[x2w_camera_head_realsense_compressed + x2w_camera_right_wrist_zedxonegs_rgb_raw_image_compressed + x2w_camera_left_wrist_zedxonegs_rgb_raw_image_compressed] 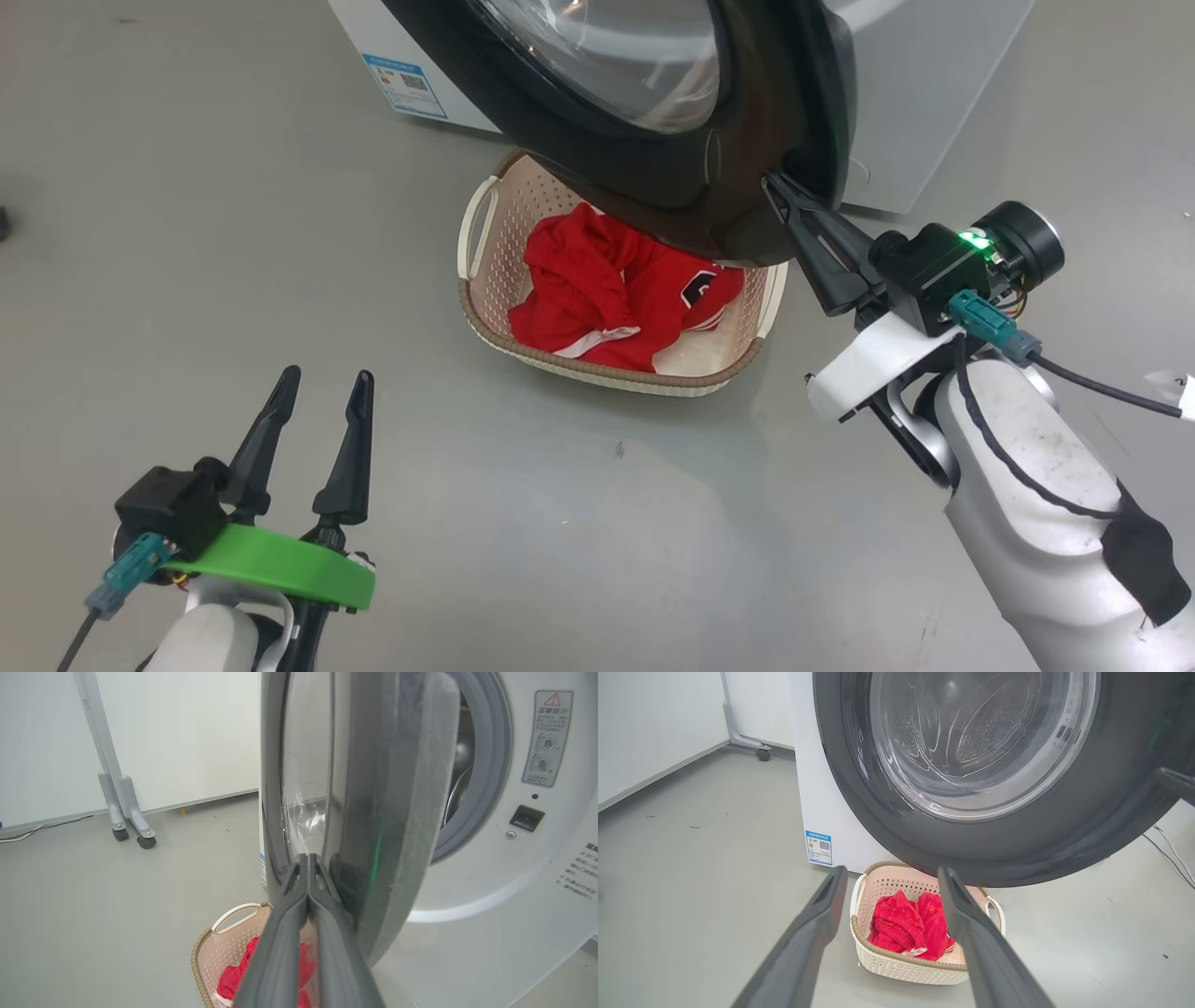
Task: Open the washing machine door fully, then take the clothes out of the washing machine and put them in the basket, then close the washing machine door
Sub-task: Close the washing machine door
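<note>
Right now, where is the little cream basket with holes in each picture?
Head view: the cream perforated plastic basket sits just above centre.
Left wrist view: the basket is bottom centre, framed by the open left hand.
Right wrist view: the basket is at the bottom edge, left of centre, behind the shut right hand.
Shared landmark: the round glossy black-rimmed glass door overhanging it.

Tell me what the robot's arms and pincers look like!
Each pincer has two long, pointy black fingers. The left pincer wears a bright green band; the right pincer has a white bracket, a tiny green light and a black cable. Each has a teal plug. The right forearm is pale, rounded and scuffed.
</note>
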You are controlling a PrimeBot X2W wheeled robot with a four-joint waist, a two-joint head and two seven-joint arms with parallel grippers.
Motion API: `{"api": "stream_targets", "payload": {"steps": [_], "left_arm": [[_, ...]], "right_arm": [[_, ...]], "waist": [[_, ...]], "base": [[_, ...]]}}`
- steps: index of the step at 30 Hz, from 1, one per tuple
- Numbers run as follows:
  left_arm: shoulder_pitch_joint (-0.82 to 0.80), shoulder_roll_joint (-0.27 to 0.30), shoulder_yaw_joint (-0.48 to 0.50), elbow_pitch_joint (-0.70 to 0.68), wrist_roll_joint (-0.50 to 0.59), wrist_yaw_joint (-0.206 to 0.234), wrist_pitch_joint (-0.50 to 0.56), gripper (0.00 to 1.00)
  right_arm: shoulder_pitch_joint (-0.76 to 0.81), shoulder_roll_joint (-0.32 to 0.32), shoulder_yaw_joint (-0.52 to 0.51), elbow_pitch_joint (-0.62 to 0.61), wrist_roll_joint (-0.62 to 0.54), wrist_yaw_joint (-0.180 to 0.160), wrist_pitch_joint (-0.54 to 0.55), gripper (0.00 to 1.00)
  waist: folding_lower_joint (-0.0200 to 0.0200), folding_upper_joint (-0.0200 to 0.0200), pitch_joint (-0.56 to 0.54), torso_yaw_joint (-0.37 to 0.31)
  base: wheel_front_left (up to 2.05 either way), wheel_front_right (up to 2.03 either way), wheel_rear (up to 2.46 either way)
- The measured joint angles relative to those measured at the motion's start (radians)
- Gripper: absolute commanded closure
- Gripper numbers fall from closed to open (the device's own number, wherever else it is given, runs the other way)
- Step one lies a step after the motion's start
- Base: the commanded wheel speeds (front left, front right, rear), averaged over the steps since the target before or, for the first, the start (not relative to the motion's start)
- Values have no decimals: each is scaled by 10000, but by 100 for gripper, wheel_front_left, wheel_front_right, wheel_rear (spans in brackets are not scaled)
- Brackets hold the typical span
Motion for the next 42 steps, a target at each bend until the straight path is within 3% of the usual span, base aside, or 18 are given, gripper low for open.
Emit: {"api": "stream_targets", "payload": {"steps": [25, 42], "left_arm": [[-1230, -477, -125, 75, 33, -79, -27, 0], [-1945, -963, -504, 242, -81, -109, -27, 0]], "right_arm": [[-2859, -886, -1283, 395, 10, 13, 433, 100], [-4628, -1505, -2080, 918, -102, -420, 619, 100]], "waist": [[0, 0, 1868, 528], [1, 0, 2879, 1133]], "base": [[0, 0, 0], [0, 0, 0]]}}
